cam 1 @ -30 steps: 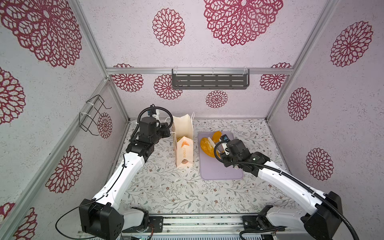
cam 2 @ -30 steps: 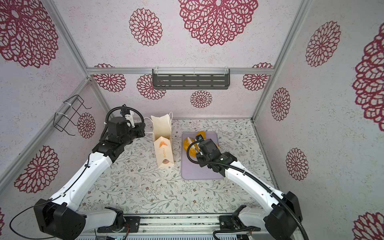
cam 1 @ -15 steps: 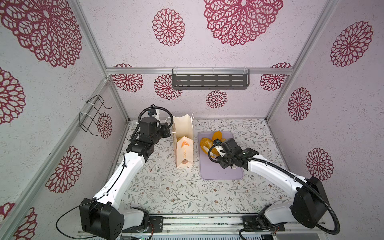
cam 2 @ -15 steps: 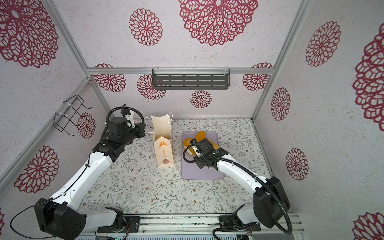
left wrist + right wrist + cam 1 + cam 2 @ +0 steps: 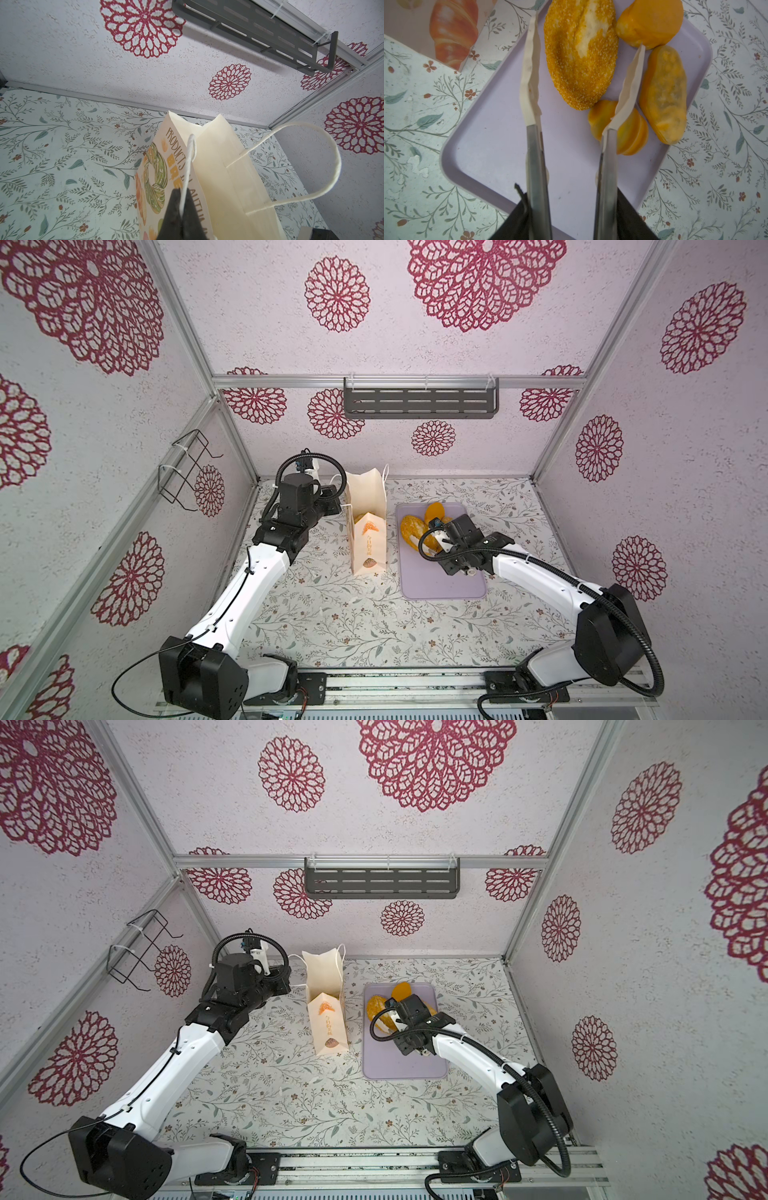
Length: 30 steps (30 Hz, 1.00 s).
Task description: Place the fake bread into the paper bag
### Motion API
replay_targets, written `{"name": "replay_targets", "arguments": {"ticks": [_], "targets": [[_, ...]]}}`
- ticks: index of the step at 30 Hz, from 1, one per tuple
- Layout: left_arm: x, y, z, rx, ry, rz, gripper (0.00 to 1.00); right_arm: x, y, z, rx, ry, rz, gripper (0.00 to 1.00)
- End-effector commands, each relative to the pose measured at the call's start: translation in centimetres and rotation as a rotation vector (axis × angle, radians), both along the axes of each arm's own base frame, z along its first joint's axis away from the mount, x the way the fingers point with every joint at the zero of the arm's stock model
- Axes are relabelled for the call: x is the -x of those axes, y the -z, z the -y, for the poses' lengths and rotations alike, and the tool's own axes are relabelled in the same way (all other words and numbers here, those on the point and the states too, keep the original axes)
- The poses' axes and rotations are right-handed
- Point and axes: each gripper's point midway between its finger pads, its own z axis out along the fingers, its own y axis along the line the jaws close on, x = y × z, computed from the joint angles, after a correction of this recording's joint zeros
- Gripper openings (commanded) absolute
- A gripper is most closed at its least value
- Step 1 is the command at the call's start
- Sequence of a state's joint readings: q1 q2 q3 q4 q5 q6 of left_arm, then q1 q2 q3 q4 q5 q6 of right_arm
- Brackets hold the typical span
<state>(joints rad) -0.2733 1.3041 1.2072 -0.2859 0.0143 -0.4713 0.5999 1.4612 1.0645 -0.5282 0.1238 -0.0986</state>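
Both top views: paper bag [image 5: 368,531] upright beside the tray's [image 5: 440,585] left edge, fake bread [image 5: 411,526] at its far end half hidden by my right arm [image 5: 532,572]. Left wrist: left gripper [image 5: 182,209] pinches 1 cord handle [image 5: 190,158], so a tug could tip the bag. Right wrist: right gripper [image 5: 571,226] holds tongs [image 5: 607,166] spread around the loaf [image 5: 581,54], 1 tip over a ribbed roll [image 5: 633,133] I might snag.

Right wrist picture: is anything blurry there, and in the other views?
Right wrist view: the loaf is crisp, the tongs soften near the lens. Left wrist view: the left gripper, pinching the cord handle, is a dark blur; the paper bag is sharper. Both top views: even light, faint shadows, frame posts splaying outward.
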Motion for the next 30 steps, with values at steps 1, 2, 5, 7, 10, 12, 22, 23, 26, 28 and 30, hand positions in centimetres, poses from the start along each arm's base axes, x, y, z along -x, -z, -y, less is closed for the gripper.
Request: {"name": "replay_targets", "arguments": {"ticks": [1, 2, 5, 7, 10, 12, 22, 23, 26, 28, 30], "targets": [[-0.2, -0.5, 0.2, -0.013, 0.011, 0.008, 0.00, -1.0, -1.5, -1.0, -0.038, -0.031, 0.043, 0.55], [-0.2, -0.5, 0.2, -0.012, 0.011, 0.007, 0.00, -1.0, -1.5, -1.0, -0.041, -0.034, 0.040, 0.55], [-0.2, -0.5, 0.2, -0.014, 0.011, 0.008, 0.00, -1.0, -1.2, -1.1, -0.043, -0.036, 0.033, 0.55], [-0.2, -0.5, 0.2, -0.015, 0.009, 0.009, 0.00, -1.0, -1.0, -1.1, -0.042, -0.036, 0.028, 0.55], [-0.2, -0.5, 0.2, -0.015, 0.011, 0.008, 0.00, -1.0, -0.3, -1.0, -0.032, -0.031, 0.012, 0.56], [-0.2, -0.4, 0.2, -0.015, 0.010, 0.008, 0.00, -1.0, 0.2, -0.8, -0.020, -0.025, 0.000, 0.56], [-0.2, -0.3, 0.2, -0.015, 0.012, 0.005, 0.00, -1.6, 1.7, -0.4, 0.010, -0.005, -0.032, 0.56], [-0.2, -0.4, 0.2, -0.015, 0.012, 0.006, 0.00, -1.7, 1.8, -0.5, 0.009, -0.005, -0.034, 0.56], [-0.3, -0.4, 0.3, -0.014, 0.014, 0.007, 0.00, -1.9, 2.0, -0.8, 0.009, -0.012, -0.044, 0.56], [-0.3, -0.3, 0.2, -0.015, 0.011, 0.005, 0.00, -2.0, 2.1, -1.0, 0.007, -0.015, -0.048, 0.56], [-0.3, -0.4, 0.3, -0.015, 0.012, 0.006, 0.00, -2.1, 2.2, -1.2, 0.005, -0.015, -0.052, 0.56]]}}
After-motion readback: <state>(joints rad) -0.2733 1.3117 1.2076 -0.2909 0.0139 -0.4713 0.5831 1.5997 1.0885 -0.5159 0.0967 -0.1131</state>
